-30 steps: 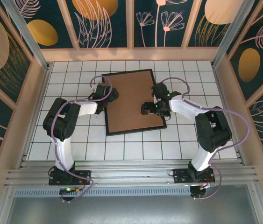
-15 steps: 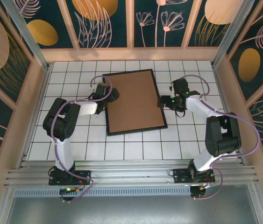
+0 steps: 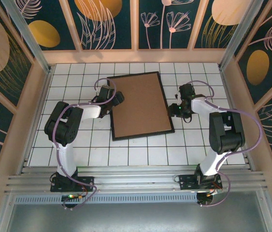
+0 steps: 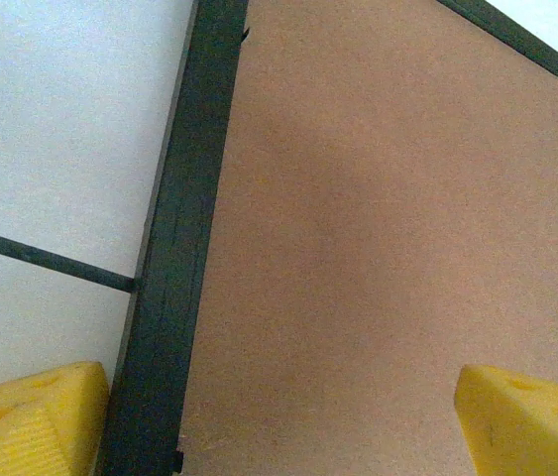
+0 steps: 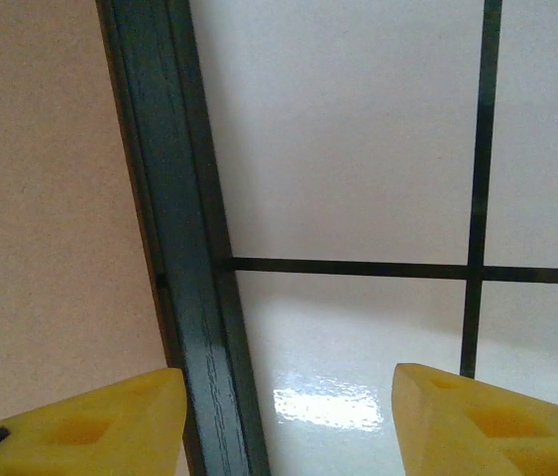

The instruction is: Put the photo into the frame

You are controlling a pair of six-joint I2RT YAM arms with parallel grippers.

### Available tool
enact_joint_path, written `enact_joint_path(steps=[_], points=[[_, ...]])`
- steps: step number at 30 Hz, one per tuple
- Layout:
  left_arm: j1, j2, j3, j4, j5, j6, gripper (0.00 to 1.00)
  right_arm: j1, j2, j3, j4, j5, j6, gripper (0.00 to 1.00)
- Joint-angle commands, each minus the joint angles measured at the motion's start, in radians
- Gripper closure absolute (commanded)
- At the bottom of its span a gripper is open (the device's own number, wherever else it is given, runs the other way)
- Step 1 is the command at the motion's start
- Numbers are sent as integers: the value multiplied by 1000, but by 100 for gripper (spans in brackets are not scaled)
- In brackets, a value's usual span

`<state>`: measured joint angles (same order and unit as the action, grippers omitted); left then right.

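While the frame [image 3: 142, 136] lies flat near the middle of the white-tiled counter [image 3: 78, 145], slightly skewed to the tile lines, a plain brown backing board [image 3: 138, 106] fills it from rim to rim, facing up.

Left end effector [image 3: 114, 99]: positioned at the frame's left edge, toward the far corner. Its wrist camera shows the end effector [image 4: 279, 426] with its yellow fingers spread wide. One finger [image 4: 31, 416] is over the tile just outside the black rim [image 4: 174, 278]; the other [image 4: 526, 421] is over the board [image 4: 378, 228]. The fingers straddle the rim and grip nothing. Contact with the surface cannot be confirmed.

Right end effector [image 3: 175, 110]: positioned just beside the frame's right edge, about midway along it. Its wrist camera shows the end effector [image 5: 283, 421] likewise spread apart. One finger [image 5: 70, 421] sits over the board [image 5: 41, 198] beside the rim [image 5: 174, 198]; the other [image 5: 497, 421] is over bare tile [image 5: 358, 129]. Nothing is held between them.

Rim condition: dark, wood-grained, with a small notch visible at the inner edge in the left wrist view.
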<state>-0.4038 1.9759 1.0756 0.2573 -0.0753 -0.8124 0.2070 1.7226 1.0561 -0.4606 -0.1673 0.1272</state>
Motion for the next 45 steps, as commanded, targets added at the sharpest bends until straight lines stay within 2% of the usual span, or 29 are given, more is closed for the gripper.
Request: enact_joint_path(steps=[1, 13, 26, 31, 45], points=[[-23, 15, 22, -16, 72, -6, 10, 12, 23, -9, -34, -28, -33, 43], [-23, 15, 21, -17, 71, -6, 10, 15, 28, -24, -46, 5, -43, 43], [-23, 17, 20, -10, 72, -4, 10, 0, 26, -17, -85, 19, -73, 50], [-22, 21, 20, -7, 74, -6, 10, 18, 47, -35, -79, -13, -69, 50], [-19, 39, 35, -6, 103, -3, 10, 79, 42, -95, -13, -209, -60, 45]])
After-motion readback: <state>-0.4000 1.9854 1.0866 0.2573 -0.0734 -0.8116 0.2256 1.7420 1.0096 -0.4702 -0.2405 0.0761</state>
